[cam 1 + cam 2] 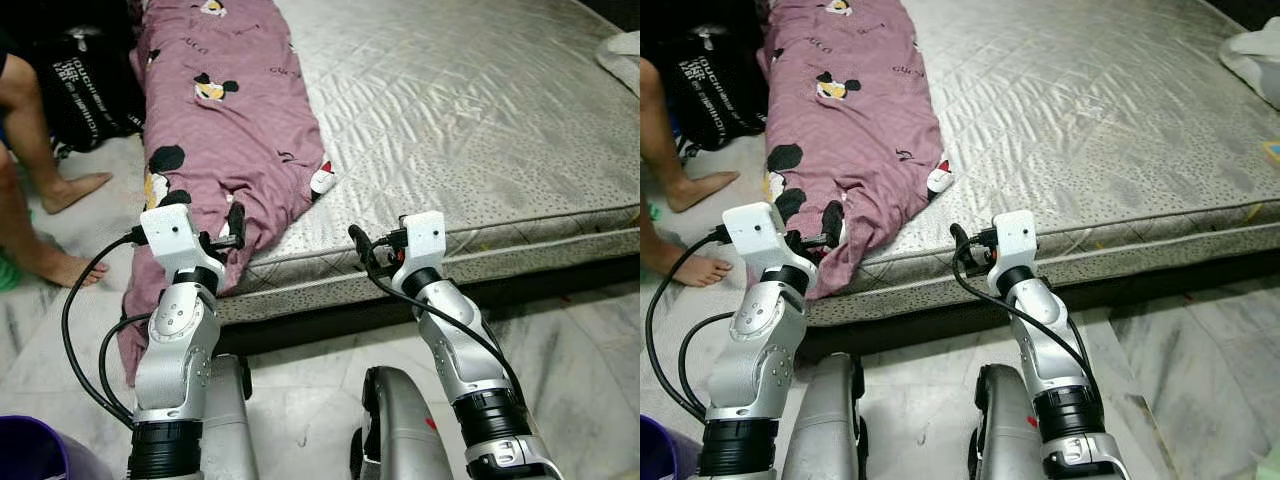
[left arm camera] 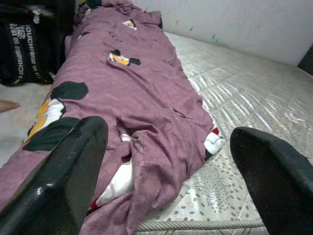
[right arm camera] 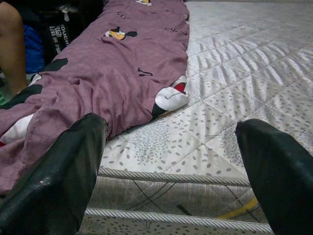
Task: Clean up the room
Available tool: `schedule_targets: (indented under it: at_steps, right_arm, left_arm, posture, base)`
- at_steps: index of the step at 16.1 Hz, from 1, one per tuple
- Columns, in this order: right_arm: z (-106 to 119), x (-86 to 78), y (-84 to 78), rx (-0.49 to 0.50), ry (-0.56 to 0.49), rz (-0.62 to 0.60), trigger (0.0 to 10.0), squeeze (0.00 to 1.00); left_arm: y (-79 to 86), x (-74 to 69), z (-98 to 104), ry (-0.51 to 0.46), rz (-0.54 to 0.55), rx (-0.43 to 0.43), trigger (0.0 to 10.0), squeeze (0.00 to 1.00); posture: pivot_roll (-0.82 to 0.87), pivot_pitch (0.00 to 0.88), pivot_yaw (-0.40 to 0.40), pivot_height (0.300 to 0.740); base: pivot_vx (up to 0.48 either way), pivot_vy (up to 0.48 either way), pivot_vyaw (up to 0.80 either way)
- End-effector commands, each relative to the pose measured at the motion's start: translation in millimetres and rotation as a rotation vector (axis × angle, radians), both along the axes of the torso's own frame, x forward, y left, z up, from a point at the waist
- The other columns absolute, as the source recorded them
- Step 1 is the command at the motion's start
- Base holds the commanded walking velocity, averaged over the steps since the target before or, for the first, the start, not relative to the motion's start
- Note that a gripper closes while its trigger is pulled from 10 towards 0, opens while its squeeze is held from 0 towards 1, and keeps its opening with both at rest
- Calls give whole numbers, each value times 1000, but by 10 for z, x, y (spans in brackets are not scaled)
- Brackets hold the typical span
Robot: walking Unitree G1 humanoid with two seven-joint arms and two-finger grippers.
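Both grippers, left & right, hover w/ fingers spread wide, holding nothing, just short of the mattress front edge; purple blanket lies along its left edge, end draping over the front-left corner toward the floor.

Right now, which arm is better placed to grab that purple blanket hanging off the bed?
Left. The left gripper is open right at the purple blanket near the mattress edge; the right gripper faces bare mattress beside it.
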State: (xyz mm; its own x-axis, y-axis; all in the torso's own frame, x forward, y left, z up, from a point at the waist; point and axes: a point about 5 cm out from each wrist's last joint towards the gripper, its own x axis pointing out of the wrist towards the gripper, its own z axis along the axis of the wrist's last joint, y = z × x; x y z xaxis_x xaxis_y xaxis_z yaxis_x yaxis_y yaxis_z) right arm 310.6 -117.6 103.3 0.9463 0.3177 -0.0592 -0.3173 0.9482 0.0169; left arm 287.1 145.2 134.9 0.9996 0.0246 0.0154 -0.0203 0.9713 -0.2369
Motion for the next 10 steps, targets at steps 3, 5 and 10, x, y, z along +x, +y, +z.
schedule_targets:
  at_steps: [3,5,10]
  right_arm:
    - [8,10,25,-20,-12,23,10000,0]
    - [6,10,24,-17,-10,24,10000,0]
    - [1,12,23,-7,-6,21,10000,0]
  left_arm:
    - [-22,-5,40,-24,-20,-2,10000,0]
    - [-25,-7,45,-29,-24,-4,10000,0]
    - [-39,-19,24,-18,-36,-15,10000,0]
  posture:
    - [31,94,-12,578]
    - [31,94,-12,578]
    - [32,99,-13,578]
  base:
    - [384,0,135]
    - [480,0,319]
    - [457,0,0]
